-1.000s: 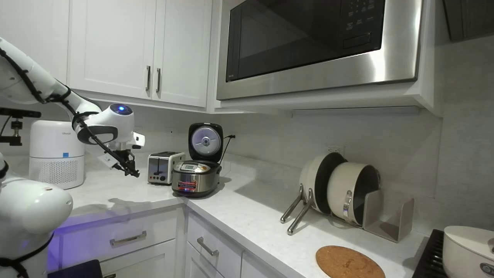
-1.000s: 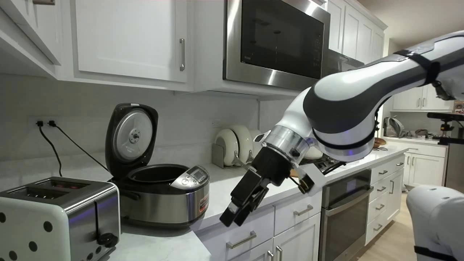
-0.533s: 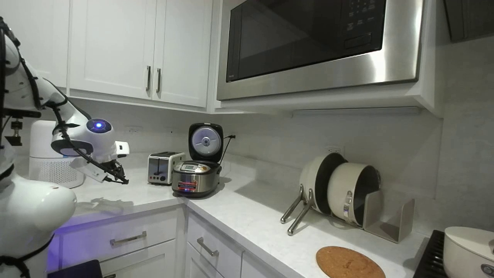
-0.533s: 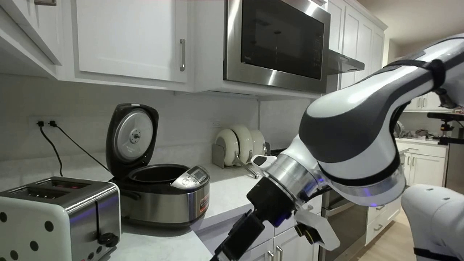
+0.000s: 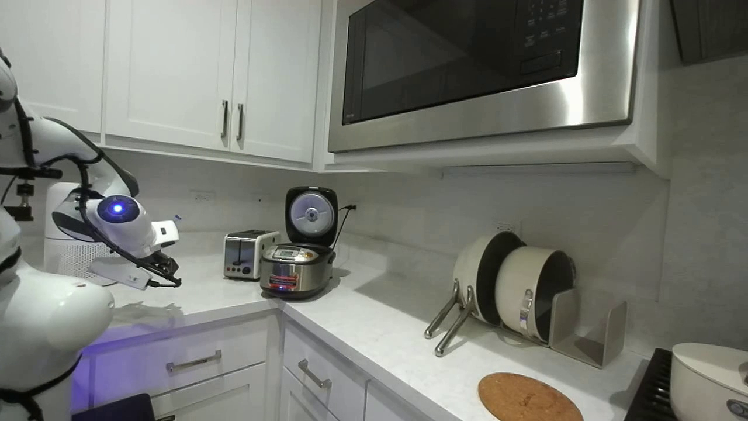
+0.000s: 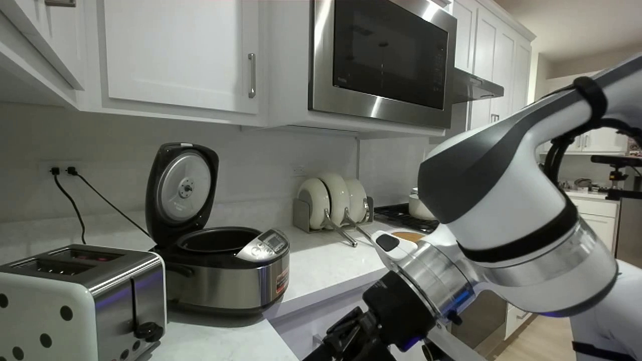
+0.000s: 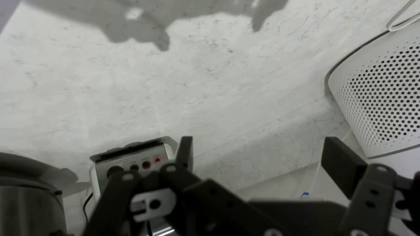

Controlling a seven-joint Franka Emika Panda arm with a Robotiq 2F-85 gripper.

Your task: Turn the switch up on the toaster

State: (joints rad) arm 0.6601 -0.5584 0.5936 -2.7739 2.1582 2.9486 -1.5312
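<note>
At the left of the frame in an exterior view, the pincer hangs above the tabletop; per the wrist view, its fingers are spread with nothing between them. Left of centre stands the toaster, apart from the pincer; its black lever sits low, as an exterior view shows. Immediately right: the rice cooker. Status: lever apparently not yet raised. Remaining: approach, engage the lever from beneath, lift.
</note>
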